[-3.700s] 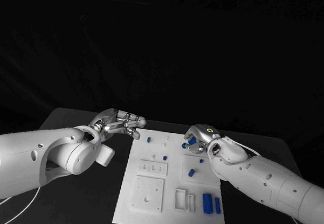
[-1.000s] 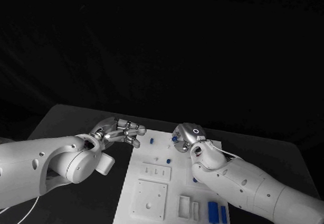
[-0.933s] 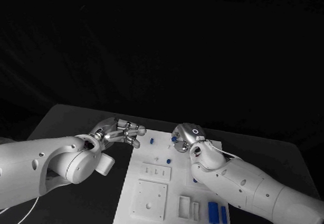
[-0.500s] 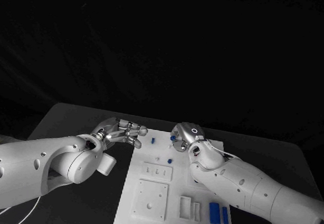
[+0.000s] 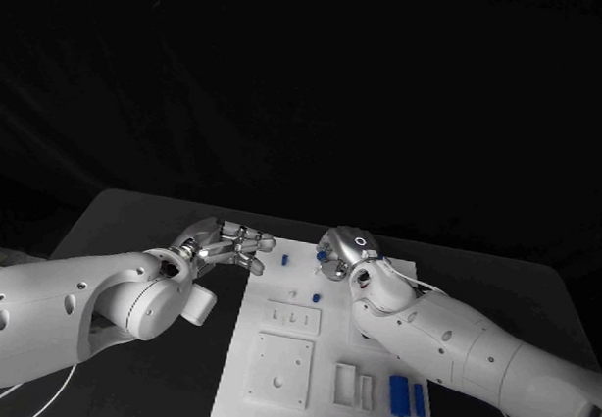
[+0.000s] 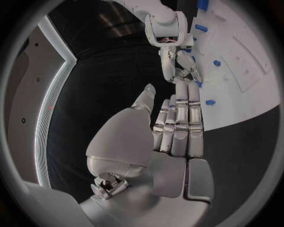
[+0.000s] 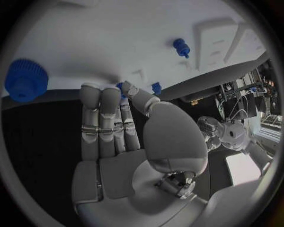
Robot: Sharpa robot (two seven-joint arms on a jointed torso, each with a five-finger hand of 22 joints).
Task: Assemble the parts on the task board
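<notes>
Probably light, stiff, slippery (so pinch its sides): small blue part [image 7: 124,87] touched by right hand [image 7: 127,137] fingertips, grasp unclear.

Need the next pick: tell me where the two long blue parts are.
In the head view the two long blue parts lie side by side on the task board, near its front right corner, just right of two upright white slot blocks, under the right arm.

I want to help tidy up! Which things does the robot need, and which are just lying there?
Needed: task board, blue parts on it, left hand, right hand, which seems to pinch a blue part.
Just there: black table.
</notes>
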